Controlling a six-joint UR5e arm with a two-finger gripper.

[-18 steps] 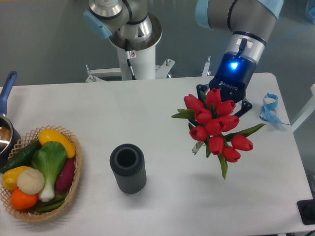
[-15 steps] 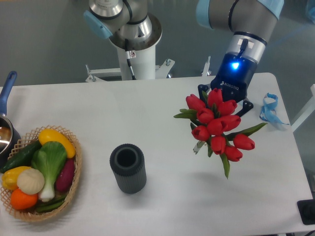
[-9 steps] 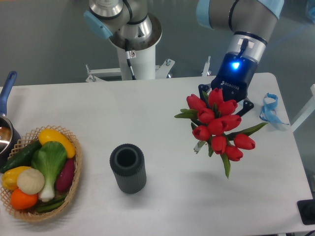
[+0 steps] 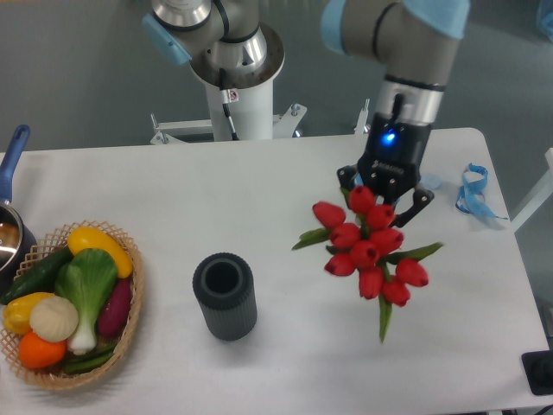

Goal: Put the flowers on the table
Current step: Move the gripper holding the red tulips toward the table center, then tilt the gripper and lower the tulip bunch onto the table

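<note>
Red tulips, one bunch, carried above white table point(image 4: 285, 363), right of centre.
Flowers point(image 4: 367, 251) hang heads nearest camera; behind, gripper point(image 4: 384, 192) apparently clamps hidden stems, likely for lowering; ribbed vase point(image 4: 225, 296) left.

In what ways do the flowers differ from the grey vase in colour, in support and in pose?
The flowers are red with green leaves; the vase is dark grey all over. The flowers hang under the gripper, which appears to hold them, while the vase stands by itself on the table. The flowers spread into many separate heads; the vase is one ribbed cylinder, upright, with its mouth open. Both are over the white table.
</note>
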